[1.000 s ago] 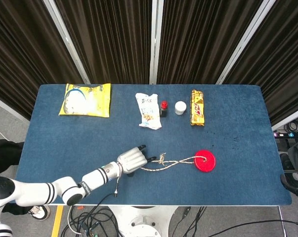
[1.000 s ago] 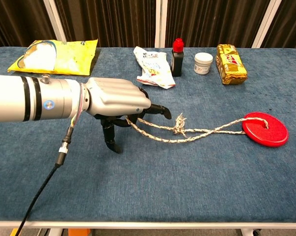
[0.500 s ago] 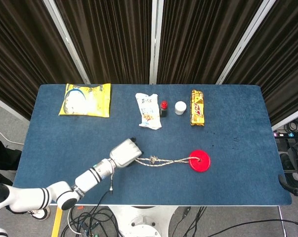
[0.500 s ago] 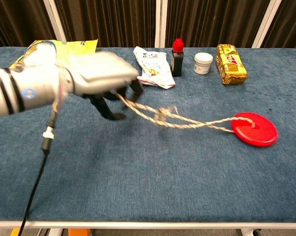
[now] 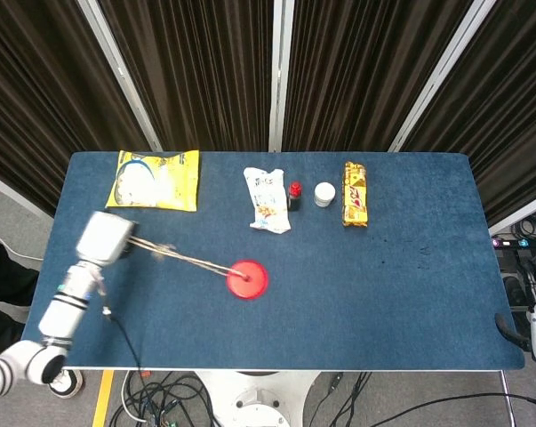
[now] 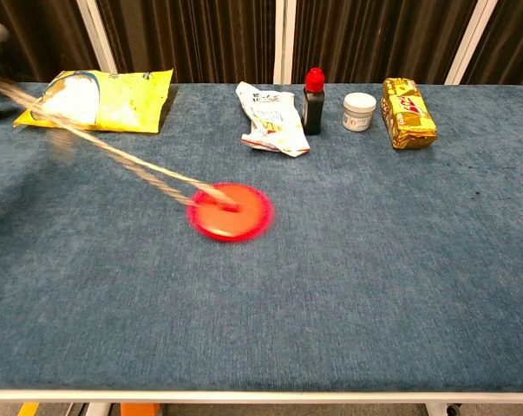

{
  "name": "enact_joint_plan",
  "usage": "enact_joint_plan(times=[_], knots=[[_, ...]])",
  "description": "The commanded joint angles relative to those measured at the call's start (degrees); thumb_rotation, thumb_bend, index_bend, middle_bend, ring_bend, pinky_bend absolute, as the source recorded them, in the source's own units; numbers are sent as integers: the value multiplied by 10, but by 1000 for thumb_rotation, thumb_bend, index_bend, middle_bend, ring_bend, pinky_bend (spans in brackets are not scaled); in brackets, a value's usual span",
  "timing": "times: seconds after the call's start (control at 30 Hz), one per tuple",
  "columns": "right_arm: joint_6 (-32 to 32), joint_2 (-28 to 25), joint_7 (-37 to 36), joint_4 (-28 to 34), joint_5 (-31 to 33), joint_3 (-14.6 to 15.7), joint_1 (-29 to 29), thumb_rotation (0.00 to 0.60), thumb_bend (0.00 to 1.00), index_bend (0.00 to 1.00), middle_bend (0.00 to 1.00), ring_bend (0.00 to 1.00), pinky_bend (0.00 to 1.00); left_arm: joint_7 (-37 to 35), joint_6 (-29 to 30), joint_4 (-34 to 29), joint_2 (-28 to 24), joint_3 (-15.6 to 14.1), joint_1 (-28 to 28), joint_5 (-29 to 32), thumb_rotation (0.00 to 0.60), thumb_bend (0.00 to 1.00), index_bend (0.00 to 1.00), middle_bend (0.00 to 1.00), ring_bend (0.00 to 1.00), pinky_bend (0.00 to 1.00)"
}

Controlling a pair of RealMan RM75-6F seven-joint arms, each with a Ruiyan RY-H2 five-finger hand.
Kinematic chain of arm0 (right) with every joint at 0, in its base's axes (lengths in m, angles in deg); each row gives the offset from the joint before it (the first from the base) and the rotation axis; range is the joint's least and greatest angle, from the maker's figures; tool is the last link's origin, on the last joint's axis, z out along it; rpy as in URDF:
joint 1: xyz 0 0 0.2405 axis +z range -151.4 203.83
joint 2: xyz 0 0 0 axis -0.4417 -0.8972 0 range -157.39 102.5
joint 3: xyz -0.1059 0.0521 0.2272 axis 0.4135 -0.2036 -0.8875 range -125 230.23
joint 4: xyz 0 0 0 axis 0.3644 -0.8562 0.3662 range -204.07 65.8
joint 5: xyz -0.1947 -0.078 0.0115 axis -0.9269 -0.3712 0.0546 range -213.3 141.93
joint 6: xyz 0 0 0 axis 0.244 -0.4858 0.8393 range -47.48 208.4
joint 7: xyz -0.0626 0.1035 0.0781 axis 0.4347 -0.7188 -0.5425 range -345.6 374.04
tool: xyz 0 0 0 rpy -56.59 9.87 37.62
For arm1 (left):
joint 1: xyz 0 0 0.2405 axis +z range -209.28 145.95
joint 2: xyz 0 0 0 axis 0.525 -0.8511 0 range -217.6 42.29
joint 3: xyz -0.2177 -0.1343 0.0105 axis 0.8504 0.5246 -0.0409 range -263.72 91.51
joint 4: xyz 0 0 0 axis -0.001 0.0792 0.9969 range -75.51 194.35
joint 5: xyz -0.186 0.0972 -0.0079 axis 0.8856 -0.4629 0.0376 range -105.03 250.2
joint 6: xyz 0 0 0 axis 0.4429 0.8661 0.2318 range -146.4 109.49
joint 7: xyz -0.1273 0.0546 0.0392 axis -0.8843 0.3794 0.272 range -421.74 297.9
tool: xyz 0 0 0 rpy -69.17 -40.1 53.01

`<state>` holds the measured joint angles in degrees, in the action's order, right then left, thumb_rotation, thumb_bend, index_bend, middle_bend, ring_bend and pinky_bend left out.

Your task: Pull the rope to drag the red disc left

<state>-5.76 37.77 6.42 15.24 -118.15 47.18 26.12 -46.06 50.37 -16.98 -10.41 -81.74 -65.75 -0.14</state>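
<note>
Disc (image 5: 247, 279), red, motion-blurred, sits on the blue tabletop (image 5: 410, 267) left of centre, in front of the white snack packet (image 5: 268, 200). Rope (image 5: 183, 257) runs taut from disc up-left to my left hand (image 5: 105, 237), which is at the tabletop's left edge, just in front of the yellow chip bag (image 5: 156, 179). Hand grips the rope end; fingers too blurred to describe. In chest view disc (image 6: 230, 211) and rope (image 6: 114, 153) show, hand mostly out of frame. Right hand visible only in head view, beside the table's right edge. Back row: red-capped bottle (image 5: 295, 196), white jar (image 5: 324, 194), gold bar (image 5: 356, 193).
</note>
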Motion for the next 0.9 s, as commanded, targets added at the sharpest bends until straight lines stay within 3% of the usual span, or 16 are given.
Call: enact_joint_plan(times=[0.03,0.33,0.53,0.73,0.9], knots=[[0,1,5,4,-2,1,1,600,216,0,21,0,0,-20,28,23,-27,14,35,32,600,316,752,970,729,580],[-1,1,20,15,-8,3,4,600,217,0,22,0,0,-31,54,32,-58,27,80,52,600,317,762,962,728,574],[-1,1,24,17,-7,4,4,600,216,0,22,0,0,-40,55,21,-48,38,82,47,600,321,762,962,728,570],[4,4,24,16,-6,5,6,600,216,0,22,0,0,-73,42,-47,-39,56,52,2,600,327,761,961,728,571],[4,4,22,17,-4,3,7,600,216,0,23,0,0,-53,41,-47,-1,64,15,-46,600,326,748,924,713,566]])
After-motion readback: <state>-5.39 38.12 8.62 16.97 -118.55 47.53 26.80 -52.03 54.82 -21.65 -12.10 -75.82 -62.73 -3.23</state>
